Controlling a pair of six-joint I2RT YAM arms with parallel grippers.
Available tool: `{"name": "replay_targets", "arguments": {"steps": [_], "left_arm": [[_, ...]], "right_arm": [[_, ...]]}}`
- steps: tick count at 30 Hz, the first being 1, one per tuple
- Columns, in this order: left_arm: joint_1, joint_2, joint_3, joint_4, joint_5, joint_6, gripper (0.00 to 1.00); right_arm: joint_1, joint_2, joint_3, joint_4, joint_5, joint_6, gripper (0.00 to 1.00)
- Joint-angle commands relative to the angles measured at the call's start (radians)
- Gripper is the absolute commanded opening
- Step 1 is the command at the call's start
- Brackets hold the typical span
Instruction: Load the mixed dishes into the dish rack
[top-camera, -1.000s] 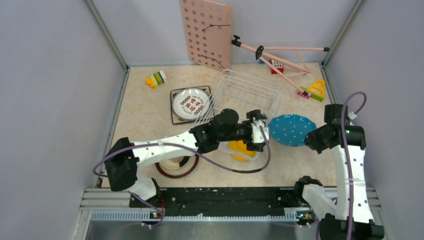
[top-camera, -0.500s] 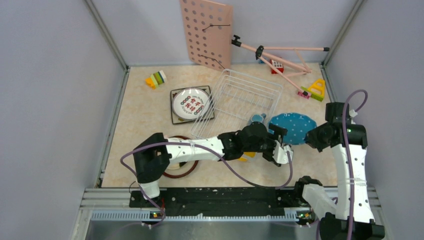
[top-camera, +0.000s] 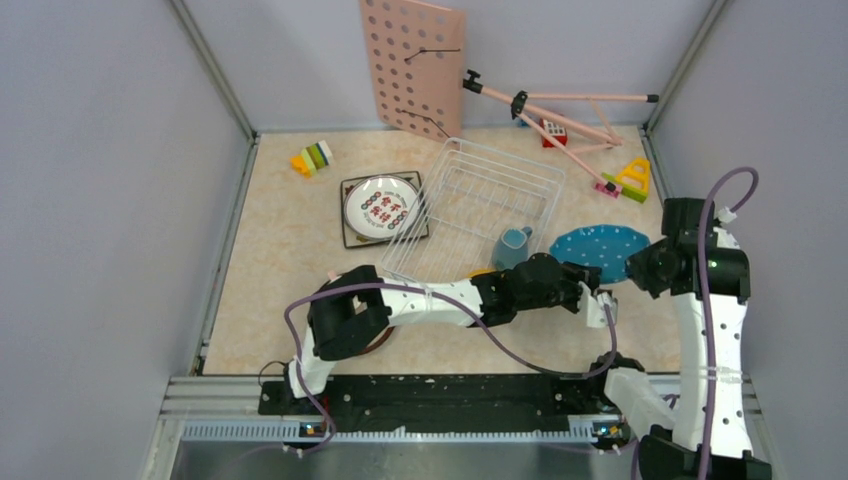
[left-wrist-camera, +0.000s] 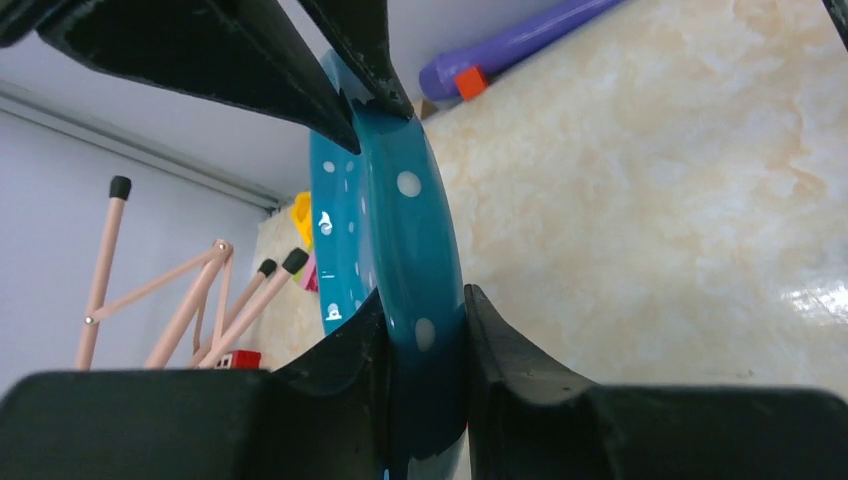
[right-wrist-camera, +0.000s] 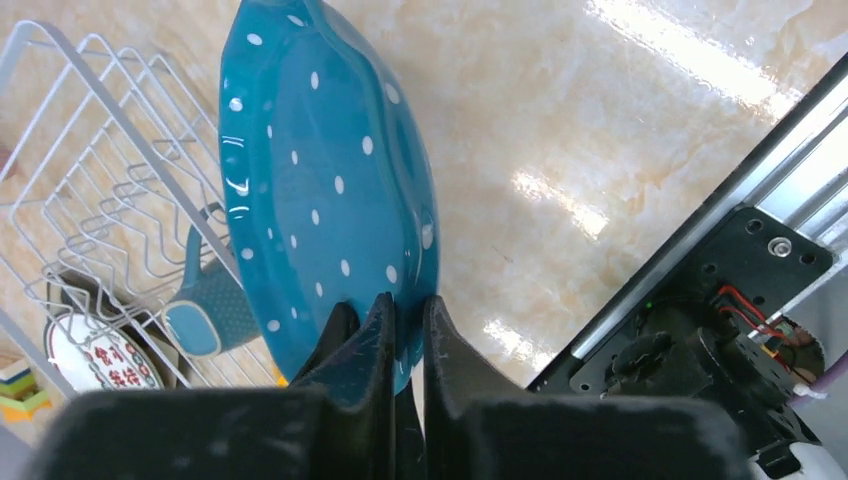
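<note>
The blue polka-dot plate hangs tilted over the table, right of the dish rack. My left gripper reaches across from the left. In the left wrist view its jaws are shut on the plate's near rim. My right gripper pinches the right rim. In the right wrist view its fingers press both sides of the plate. A blue-grey mug stands at the rack's near right corner. A sliver of the yellow bowl shows behind the left arm.
The white plate with characters lies on the square floral plate, left of the rack. The brown-rimmed plate is mostly under the left arm. A pink pegboard, a fallen pink stand and toy blocks line the back.
My left arm swung right from the rack's near corner to the plate, and its jaws closed on the rim. The mug came into view. The right arm and plate shifted slightly right.
</note>
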Motion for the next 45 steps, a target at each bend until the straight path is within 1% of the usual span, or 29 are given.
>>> {"name": "replay_targets", "arguments": {"steps": [1, 3, 5, 6, 9, 12, 15, 17, 19, 21, 24, 27, 30, 32, 33, 35, 37, 39, 41, 42, 45], "left_arm": [[-0.003, 0.003, 0.032, 0.152, -0.003, -0.068, 0.00], [-0.004, -0.010, 0.022, 0.188, 0.012, -0.108, 0.00], [-0.003, -0.031, 0.004, 0.233, 0.029, -0.152, 0.00], [-0.003, -0.042, -0.001, 0.250, 0.035, -0.174, 0.00], [-0.001, -0.076, -0.004, 0.274, 0.010, -0.231, 0.00], [0.021, -0.132, -0.024, 0.311, -0.025, -0.347, 0.00], [0.054, -0.208, -0.072, 0.391, -0.063, -0.535, 0.00], [0.086, -0.265, -0.093, 0.406, -0.067, -0.649, 0.00], [0.120, -0.317, -0.107, 0.404, -0.099, -0.799, 0.00], [0.167, -0.372, -0.130, 0.418, -0.083, -0.970, 0.00], [0.247, -0.422, -0.167, 0.465, 0.000, -1.232, 0.00], [0.323, -0.455, -0.211, 0.549, 0.045, -1.450, 0.00], [0.380, -0.469, -0.230, 0.612, 0.073, -1.603, 0.00], [0.410, -0.478, -0.248, 0.637, 0.072, -1.637, 0.00], [0.427, -0.487, -0.249, 0.619, 0.066, -1.634, 0.00], [0.458, -0.502, -0.235, 0.517, 0.061, -1.586, 0.00], [0.483, -0.516, -0.211, 0.393, 0.046, -1.484, 0.00], [0.493, -0.531, -0.191, 0.273, -0.007, -1.365, 0.00], [0.497, -0.540, -0.180, 0.185, -0.064, -1.258, 0.00], [0.499, -0.541, -0.176, 0.158, -0.110, -1.201, 0.00], [0.511, -0.540, -0.181, 0.130, -0.164, -1.076, 0.00]], "right_arm": [[0.006, -0.067, 0.108, 0.107, 0.031, -0.015, 0.12], [0.005, -0.098, 0.112, 0.126, 0.065, -0.017, 0.40], [0.006, -0.131, 0.124, 0.155, 0.113, -0.036, 0.73], [0.006, -0.145, 0.132, 0.173, 0.141, -0.052, 0.77], [0.006, -0.176, 0.176, 0.204, 0.230, -0.086, 0.80], [0.006, -0.185, 0.238, 0.208, 0.308, -0.079, 0.80], [0.006, -0.214, 0.251, 0.244, 0.353, -0.083, 0.80], [0.006, -0.237, 0.240, 0.268, 0.373, -0.082, 0.80], [0.006, -0.254, 0.220, 0.298, 0.379, -0.092, 0.80], [0.006, -0.258, 0.202, 0.306, 0.381, -0.091, 0.80], [0.006, -0.259, 0.172, 0.316, 0.366, -0.088, 0.80], [0.006, -0.260, 0.137, 0.328, 0.348, -0.085, 0.80], [0.006, -0.260, 0.116, 0.342, 0.336, -0.085, 0.80], [0.006, -0.261, 0.101, 0.357, 0.327, -0.088, 0.80], [0.006, -0.262, 0.094, 0.364, 0.318, -0.093, 0.80], [0.006, -0.262, 0.077, 0.378, 0.300, -0.103, 0.80], [0.006, -0.263, 0.055, 0.396, 0.280, -0.116, 0.80], [0.006, -0.265, 0.033, 0.408, 0.270, -0.124, 0.80], [0.006, -0.267, 0.007, 0.423, 0.250, -0.129, 0.80], [0.006, -0.267, -0.005, 0.432, 0.240, -0.131, 0.80], [0.006, -0.277, -0.039, 0.474, 0.198, -0.151, 0.79]]}}
